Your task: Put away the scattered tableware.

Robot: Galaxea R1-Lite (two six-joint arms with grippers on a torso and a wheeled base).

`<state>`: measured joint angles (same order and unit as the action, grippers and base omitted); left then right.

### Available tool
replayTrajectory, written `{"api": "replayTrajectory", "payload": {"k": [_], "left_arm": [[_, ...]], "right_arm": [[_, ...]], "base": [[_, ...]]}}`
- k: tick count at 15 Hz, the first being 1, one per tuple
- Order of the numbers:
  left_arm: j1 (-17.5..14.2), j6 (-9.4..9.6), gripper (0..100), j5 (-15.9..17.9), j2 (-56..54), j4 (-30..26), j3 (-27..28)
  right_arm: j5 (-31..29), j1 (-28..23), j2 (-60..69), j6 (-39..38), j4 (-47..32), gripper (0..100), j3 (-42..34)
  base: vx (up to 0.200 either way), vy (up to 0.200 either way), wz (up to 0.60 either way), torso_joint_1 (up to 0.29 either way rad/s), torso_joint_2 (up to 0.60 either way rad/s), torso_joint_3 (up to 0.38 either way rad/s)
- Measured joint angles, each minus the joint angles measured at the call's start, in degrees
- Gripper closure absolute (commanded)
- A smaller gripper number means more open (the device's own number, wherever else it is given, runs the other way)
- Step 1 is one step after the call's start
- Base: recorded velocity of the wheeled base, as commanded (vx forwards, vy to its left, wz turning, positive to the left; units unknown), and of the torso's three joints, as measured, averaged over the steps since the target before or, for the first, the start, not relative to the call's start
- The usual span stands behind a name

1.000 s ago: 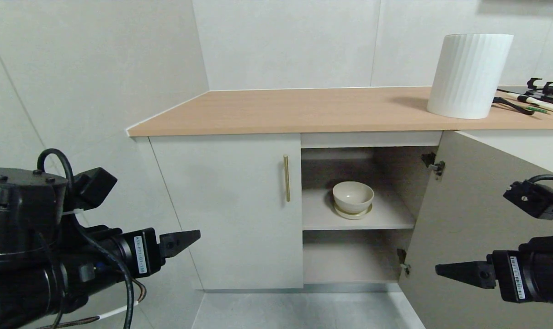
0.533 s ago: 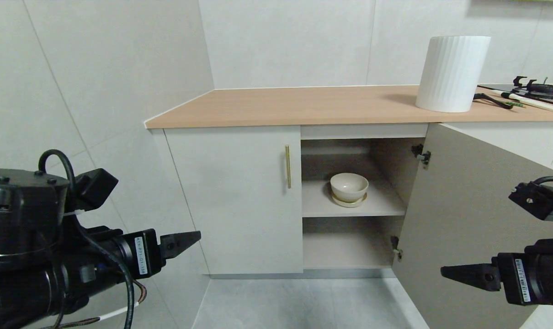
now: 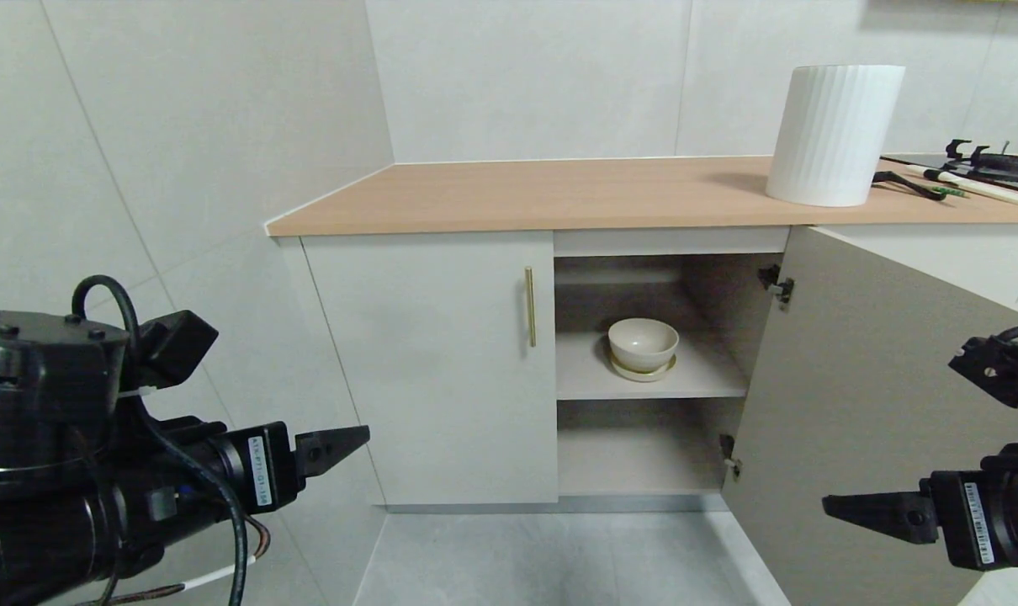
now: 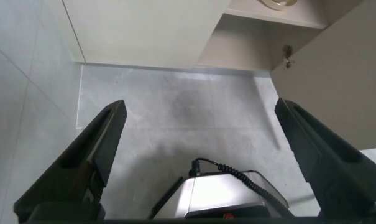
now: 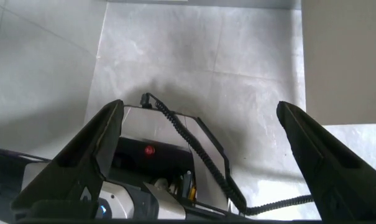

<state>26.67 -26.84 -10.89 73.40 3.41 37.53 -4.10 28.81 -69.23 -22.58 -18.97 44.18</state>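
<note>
My left end effector (image 4: pixel 200 109) hangs low on the left, out in front of the closed pale grey cabinet door (image 3: pixel 442 370) with its slim brass bar handle (image 3: pixel 529 318). Its fingers are spread wide apart with nothing between them. My right end effector (image 5: pixel 200 104) sits low on the right, in front of the swung-open cabinet door (image 3: pixel 854 404), and its fingers are likewise wide apart and empty. The cream ceramic bowl (image 3: pixel 643 343) stands upright on a matching cream saucer (image 3: pixel 641 371) on the upper shelf (image 3: pixel 593 383) inside the open cabinet. It lies between my two end effectors but higher and farther back, well apart from both. On the light wooden bench (image 3: pixel 559 194) above, a tall white ribbed cylinder (image 3: pixel 835 135) stands toward the right, with a few long-handled utensils (image 3: pixel 938 181) just beside it.
</note>
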Motion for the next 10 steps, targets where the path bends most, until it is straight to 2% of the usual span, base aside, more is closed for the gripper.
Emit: {"api": "replayTrajectory", "payload": {"k": [2, 8, 10], "left_arm": [[0.0, 0.57, 0, 0.0, 0.0, 0.0, -0.2], [0.0, 0.52, 0, 0.0, 0.0, 0.1, -0.4], [0.0, 0.52, 0, 0.0, 0.0, 0.1, -0.4]], "right_arm": [[-1.0, 0.0, 0.1, 0.2, -3.3, 0, 0.6], [-2.1, 0.0, 0.4, 1.0, -11.8, 0, 3.3], [-2.9, 0.0, 0.6, 1.8, -16.8, 0, 4.8]], "base": [[0.0, -0.2, 0.0, 0.002, 0.0, 0.002], [0.0, -0.2, 0.0, 0.005, 0.0, 0.005], [0.0, -0.2, 0.0, 0.0, 0.0, 0.002]]}}
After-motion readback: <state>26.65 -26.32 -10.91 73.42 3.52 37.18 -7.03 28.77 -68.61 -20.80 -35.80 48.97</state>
